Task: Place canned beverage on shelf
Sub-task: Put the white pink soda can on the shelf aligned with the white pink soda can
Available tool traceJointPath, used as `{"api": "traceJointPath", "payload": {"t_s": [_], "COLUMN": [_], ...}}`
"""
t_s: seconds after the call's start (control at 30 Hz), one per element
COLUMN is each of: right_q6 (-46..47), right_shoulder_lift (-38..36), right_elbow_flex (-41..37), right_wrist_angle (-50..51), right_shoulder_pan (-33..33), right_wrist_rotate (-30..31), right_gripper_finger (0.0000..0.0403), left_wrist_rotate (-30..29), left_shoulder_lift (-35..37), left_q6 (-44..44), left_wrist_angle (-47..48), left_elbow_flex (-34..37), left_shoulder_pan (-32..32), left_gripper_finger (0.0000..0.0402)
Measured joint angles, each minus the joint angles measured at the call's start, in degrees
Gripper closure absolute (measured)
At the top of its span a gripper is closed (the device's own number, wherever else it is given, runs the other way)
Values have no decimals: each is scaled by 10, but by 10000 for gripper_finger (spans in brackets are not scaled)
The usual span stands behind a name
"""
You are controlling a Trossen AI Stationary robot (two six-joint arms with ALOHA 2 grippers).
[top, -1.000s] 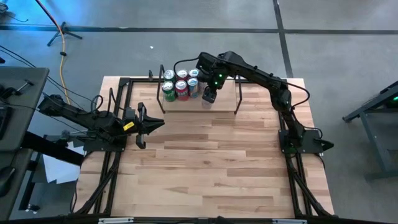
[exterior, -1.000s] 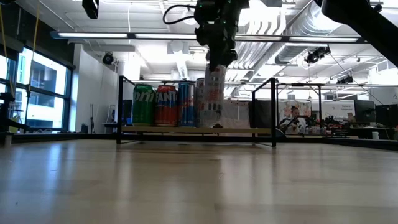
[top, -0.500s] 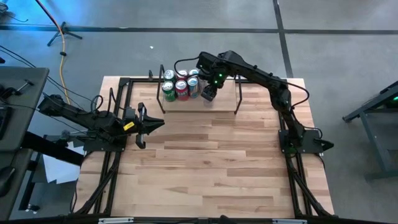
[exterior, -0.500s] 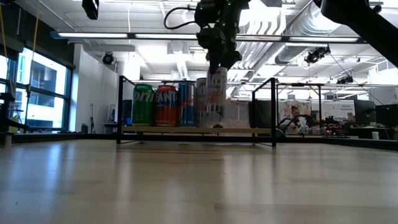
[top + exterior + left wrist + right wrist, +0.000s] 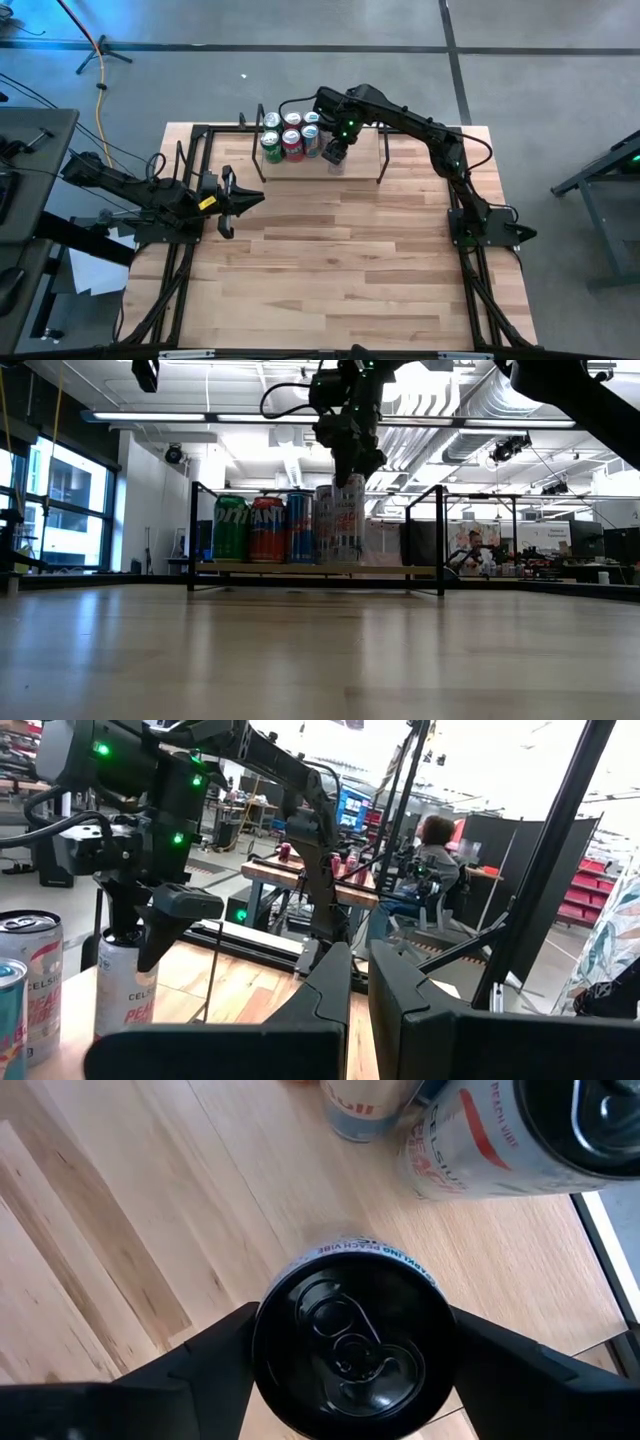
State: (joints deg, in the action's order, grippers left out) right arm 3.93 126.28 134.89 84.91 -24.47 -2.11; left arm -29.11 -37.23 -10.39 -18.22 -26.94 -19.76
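pale butcher-block wooden tabletop under a black frame, grey floor around it, an open workshop with ceiling lights and ducting behind in the low view, and a seated person far off in the left wrist view. broad bare stretch of tabletop from the middle to the near edge. at the far edge, the shelf: a low pale board with a black wire upright at each end, its right third bare. on its left half, a cluster of upright cans: green can, orange-red can and blue can in the front row, more behind. just right of them, standing on the board, the white celsius can, black top showing in the right wrist view. right gripper directly above it, fingers spread to either side of the rim, contact unclear. left gripper at the table's left side, well apart from the shelf, fingers nearly together with a narrow gap, holding nothing.
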Motion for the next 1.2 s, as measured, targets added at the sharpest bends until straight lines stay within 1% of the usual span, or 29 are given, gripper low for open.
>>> {"api": "traceJointPath", "payload": {"t_s": [0.3, 0.4, 0.53, 0.73, 0.97, 1.1, 1.2], "right_q6": [-15, -16, -39, -29, -27, -24, -25], "right_shoulder_lift": [0, 0, 0, 0, 0, 0, 0], "right_elbow_flex": [0, 0, 0, 0, 0, 0, 0], "right_wrist_angle": [-5, -17, -39, -61, -64, -64, -63], "right_shoulder_pan": [0, 0, 0, 0, 0, 0, 1], "right_wrist_rotate": [0, 0, 0, 0, 0, 0, -1], "right_gripper_finger": [117, 117, 117, 116, 116, 101, 76], "left_wrist_rotate": [0, 0, 0, 0, 0, 0, 0], "left_shoulder_lift": [0, 0, 0, 0, 0, 0, 0], "left_q6": [0, 0, 0, 1, 0, 0, 0], "left_wrist_angle": [0, 0, 0, 0, 1, 1, 1], "left_elbow_flex": [0, 0, 0, 0, 0, 0, 0], "left_shoulder_pan": [0, 0, 0, 0, 0, 0, 0], "left_gripper_finger": [401, 401, 401, 401, 401, 401, 401]}}
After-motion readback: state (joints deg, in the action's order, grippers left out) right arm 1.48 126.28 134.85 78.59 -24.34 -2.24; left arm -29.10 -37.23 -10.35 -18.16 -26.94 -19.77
